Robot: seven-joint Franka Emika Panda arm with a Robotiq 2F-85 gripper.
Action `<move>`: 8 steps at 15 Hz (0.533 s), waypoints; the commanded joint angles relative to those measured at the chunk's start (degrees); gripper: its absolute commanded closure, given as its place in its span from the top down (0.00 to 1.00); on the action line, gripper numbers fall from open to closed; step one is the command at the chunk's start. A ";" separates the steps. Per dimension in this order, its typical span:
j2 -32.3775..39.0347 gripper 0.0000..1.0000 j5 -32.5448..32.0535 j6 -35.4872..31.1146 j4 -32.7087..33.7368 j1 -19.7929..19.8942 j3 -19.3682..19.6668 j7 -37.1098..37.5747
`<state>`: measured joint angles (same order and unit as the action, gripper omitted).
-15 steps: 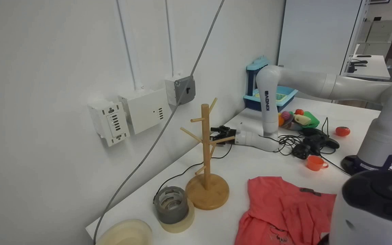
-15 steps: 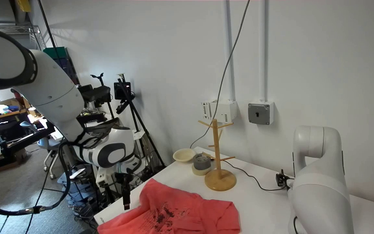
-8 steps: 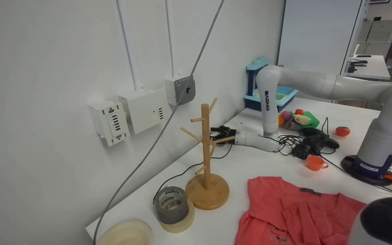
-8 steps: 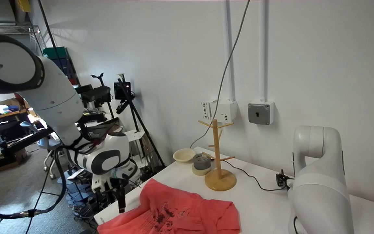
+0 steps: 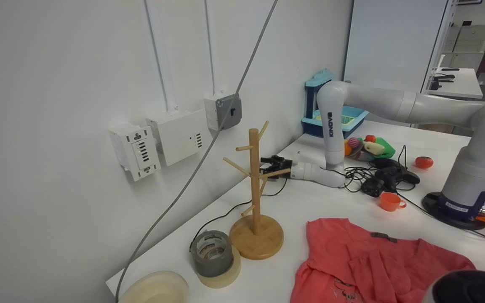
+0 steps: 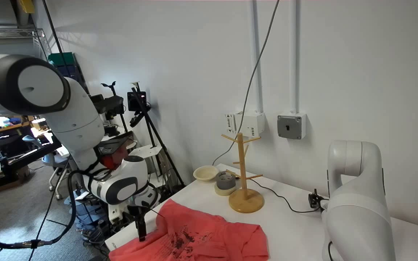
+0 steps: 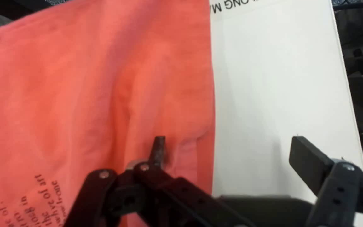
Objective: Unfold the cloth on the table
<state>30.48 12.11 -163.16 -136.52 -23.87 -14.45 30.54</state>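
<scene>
The cloth is a coral fabric with dark print, wrinkled and partly folded over itself on the white table. Both exterior views show it, cut off by the lower frame edge. Its straight edge runs down the middle of the wrist view, where the cloth fills the left side. My gripper is open and straddles that edge. One finger is over the cloth, the other over bare tabletop; whether either touches cannot be told. In an exterior view a finger hangs by the cloth's near left side.
A wooden mug tree, stacked tape rolls and a pale bowl stand beyond the cloth. An orange cup, black controller with cables and another white arm are farther along. The table's edge runs close by.
My arm has come lower; its dark-topped part sank in an exterior view, uncovering more cloth. The gripper went slightly left, then back right and down. The cloth lies unchanged.
</scene>
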 commanded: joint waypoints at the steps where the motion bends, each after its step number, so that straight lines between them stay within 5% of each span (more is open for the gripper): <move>1: 4.81 1.00 1.80 -1.94 3.73 1.69 -0.87 -4.19; 8: 7.20 1.00 5.73 0.32 4.80 5.00 -6.66 -7.29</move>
<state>36.22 14.51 -163.91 -132.29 -21.74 -17.18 26.98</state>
